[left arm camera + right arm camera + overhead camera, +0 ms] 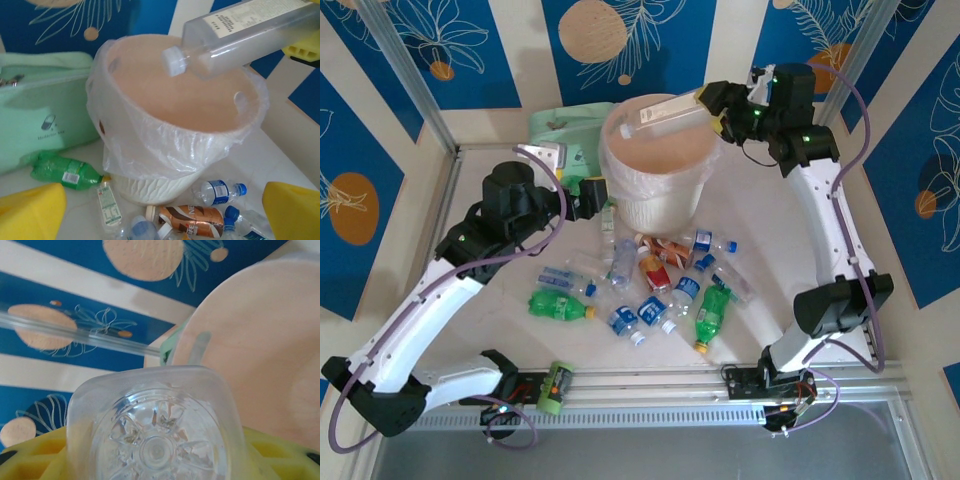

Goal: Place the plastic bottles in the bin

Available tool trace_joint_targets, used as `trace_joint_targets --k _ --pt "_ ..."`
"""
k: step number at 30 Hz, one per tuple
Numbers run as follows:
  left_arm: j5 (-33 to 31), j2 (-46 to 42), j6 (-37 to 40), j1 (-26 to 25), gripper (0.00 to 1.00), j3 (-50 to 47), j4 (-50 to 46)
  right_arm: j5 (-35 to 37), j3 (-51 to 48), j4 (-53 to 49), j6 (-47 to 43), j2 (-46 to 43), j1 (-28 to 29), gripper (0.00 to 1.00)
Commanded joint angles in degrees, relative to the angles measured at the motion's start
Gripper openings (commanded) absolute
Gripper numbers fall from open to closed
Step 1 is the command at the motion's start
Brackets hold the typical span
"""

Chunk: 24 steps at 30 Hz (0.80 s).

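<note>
Blue flowery wall panels round a white tabletop (pixel 760 250), and the action's up at the bin (pixel 660 205). Right jaws are pinching a clear bottle (pixel 665 115) by its base end. Its long axis lies nearly level across the bin's mouth, with the white cap pointing toward the left arm's side and dipping a bit. So the bin is straight below it. I'd guess letting go is all it takes, though the base end hangs close to the rim. Left jaws are spread wide and empty, up at about the height of the bin's rim, nearest a green bottle (pixel 62 170). Rest of the plastic bottles (pixel 660 285) lie scattered in front of the bin.
</note>
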Motion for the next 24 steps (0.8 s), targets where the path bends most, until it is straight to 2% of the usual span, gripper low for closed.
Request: trace_joint_targets --k 1,9,13,17,24 --pt "1.1 -0.3 -6.0 2.5 1.0 -2.2 1.6 0.0 2.4 2.2 1.9 2.5 -0.8 0.5" --pt "6.7 -0.9 -12.6 8.8 0.99 -6.4 3.4 -1.5 2.1 3.7 3.0 6.9 0.4 0.54" --pt "7.6 -0.9 -16.5 11.1 0.98 -8.8 2.5 -1.1 1.6 3.5 2.8 7.5 0.9 0.74" --pt "8.2 -1.3 -20.2 13.0 0.98 -10.8 1.7 -0.9 1.8 3.2 2.6 7.1 0.9 0.82" --pt "5.0 0.0 -26.5 15.3 0.94 -10.9 -4.2 -0.4 3.1 1.2 0.8 4.6 1.3 0.84"
